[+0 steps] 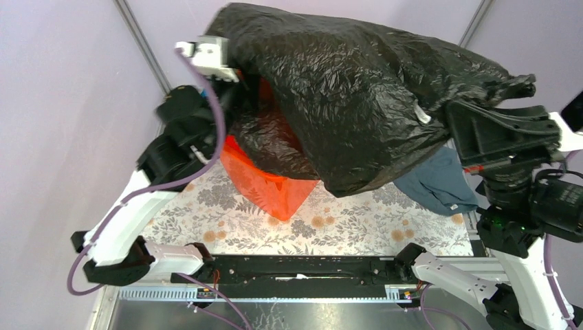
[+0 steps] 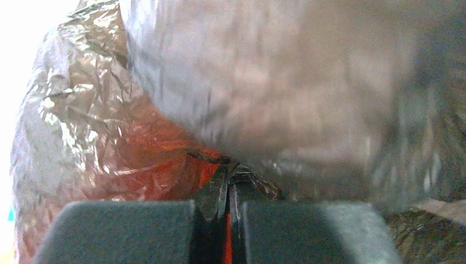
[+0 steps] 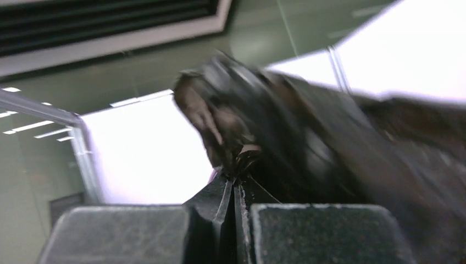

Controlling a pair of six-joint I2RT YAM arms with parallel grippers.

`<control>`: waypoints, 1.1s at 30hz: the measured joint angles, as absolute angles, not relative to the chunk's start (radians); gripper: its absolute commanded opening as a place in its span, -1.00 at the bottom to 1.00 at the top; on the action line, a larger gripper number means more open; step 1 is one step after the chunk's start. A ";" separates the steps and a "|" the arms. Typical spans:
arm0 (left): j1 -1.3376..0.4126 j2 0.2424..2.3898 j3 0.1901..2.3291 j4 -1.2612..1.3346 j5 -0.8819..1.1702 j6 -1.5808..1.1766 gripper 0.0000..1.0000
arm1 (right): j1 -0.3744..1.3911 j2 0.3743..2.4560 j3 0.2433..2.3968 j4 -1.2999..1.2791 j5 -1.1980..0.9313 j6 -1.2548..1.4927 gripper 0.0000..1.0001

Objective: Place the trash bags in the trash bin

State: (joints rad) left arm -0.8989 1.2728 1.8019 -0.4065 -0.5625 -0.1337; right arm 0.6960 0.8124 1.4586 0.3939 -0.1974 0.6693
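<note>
Black film, thin and full of creases, is what both claws hold. The trash bag (image 1: pixel 357 89) is stretched across the upper half of the top view, from the left gripper (image 1: pixel 232 74) at the upper left to the right gripper (image 1: pixel 443 115) near the right edge. Each claw is pressed together on a small pinch of the film. In both wrist views you see folded plastic squeezed between the pads (image 2: pixel 137 231), with no gap.

You hold it at two points well apart, I judge, so that the bag is spread and lifted, not in a heap. It is not inside the bin (image 1: pixel 265 182). It hangs over the table, and orange plastic shows below it at the centre left. In the left wrist view, orange shines through the film.

The long axis of the bag runs from upper left to right, sloping a little down toward the right. I cannot tell where its mouth points. A grey-blue cloth (image 1: pixel 440 182) lies on the table (image 1: pixel 357 227) under the right end.
</note>
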 measured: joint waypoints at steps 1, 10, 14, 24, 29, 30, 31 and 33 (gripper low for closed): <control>-0.898 1.295 1.793 -0.422 -0.585 -0.142 -1.00 | 0.696 0.836 1.458 0.354 -0.193 0.654 -1.00; -0.849 1.193 1.568 -0.591 -0.741 -0.231 -1.00 | 0.696 1.163 1.576 0.119 -0.281 0.617 -1.00; -0.834 1.063 1.540 -0.672 -0.814 -0.264 -1.00 | 0.696 1.317 1.726 0.167 -0.389 0.714 -1.00; -0.832 0.914 1.528 -0.643 -0.863 -0.260 -1.00 | 0.698 1.623 1.902 0.702 -0.579 1.254 -1.00; -0.832 1.020 1.512 -0.556 -0.766 -0.240 -1.00 | 0.660 1.641 1.802 0.809 -0.625 1.411 -1.00; -0.832 1.066 1.525 -0.544 -0.738 -0.236 -1.00 | 0.643 1.632 1.774 0.826 -0.630 1.436 -1.00; -0.832 1.116 1.540 -0.537 -0.713 -0.234 -1.00 | 0.616 1.620 1.739 0.846 -0.633 1.463 -1.00; -0.832 1.218 1.571 -0.533 -0.675 -0.234 -0.92 | 0.558 1.595 1.678 0.879 -0.640 1.510 -1.00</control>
